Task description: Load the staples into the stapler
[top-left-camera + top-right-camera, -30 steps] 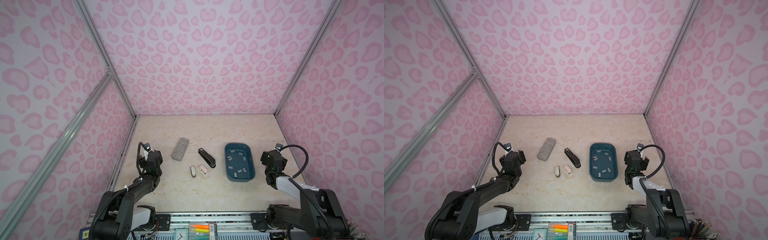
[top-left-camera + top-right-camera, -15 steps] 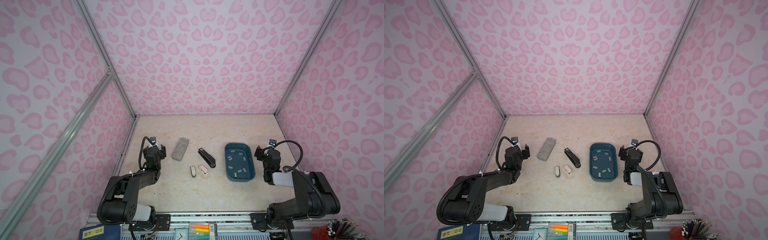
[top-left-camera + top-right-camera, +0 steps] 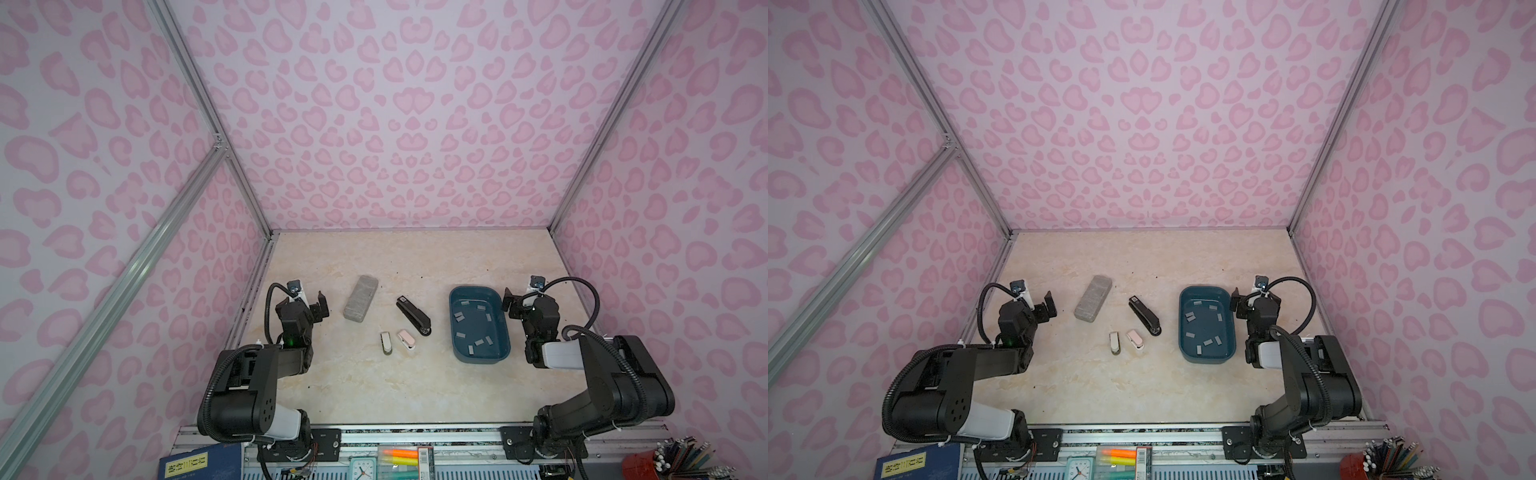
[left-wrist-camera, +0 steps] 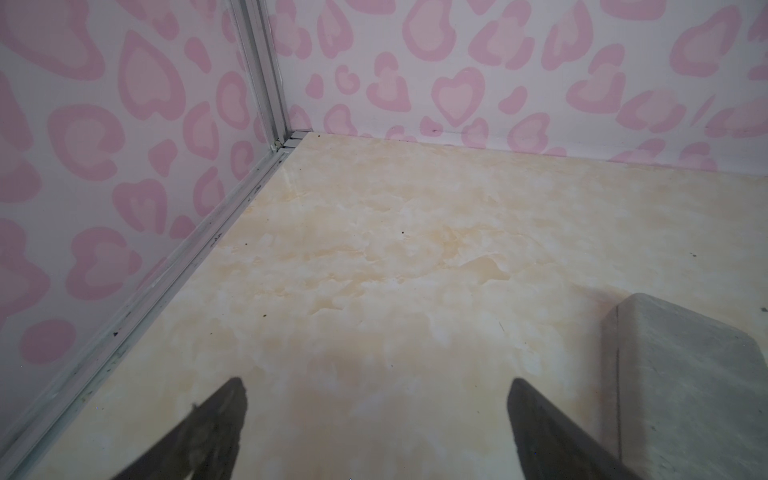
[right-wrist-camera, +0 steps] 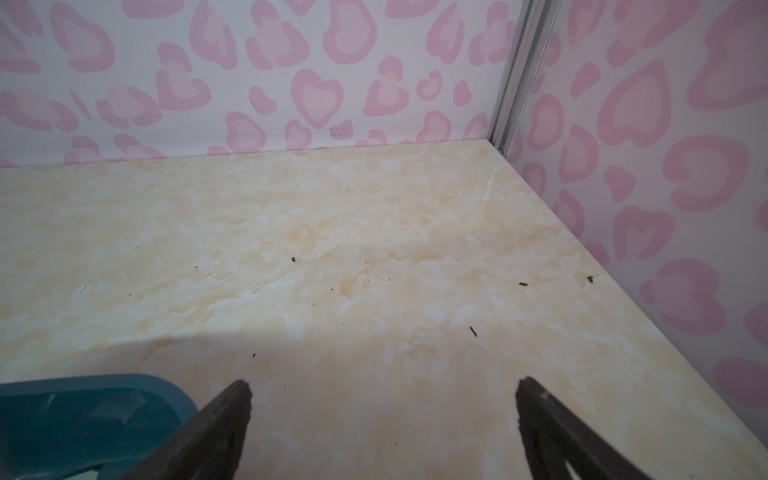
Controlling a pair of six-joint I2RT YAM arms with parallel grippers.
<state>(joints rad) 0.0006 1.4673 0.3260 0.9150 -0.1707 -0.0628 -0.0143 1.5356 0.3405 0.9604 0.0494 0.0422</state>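
Both left gripper [image 4: 376, 384] and right gripper [image 5: 384, 384] now sit further forward, jaws wider, empty; staples [image 3: 459, 317], stapler [image 3: 412, 318] untouched.

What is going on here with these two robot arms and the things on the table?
Two robot arms are set to load the staples into the black stapler, but nothing is picked up yet. The left end effector is open and empty beside the grey block. The right end effector is open and empty beside the teal tray, where the staples lie scattered. The stapler lies on the table between block and tray, with no end effector touching it.
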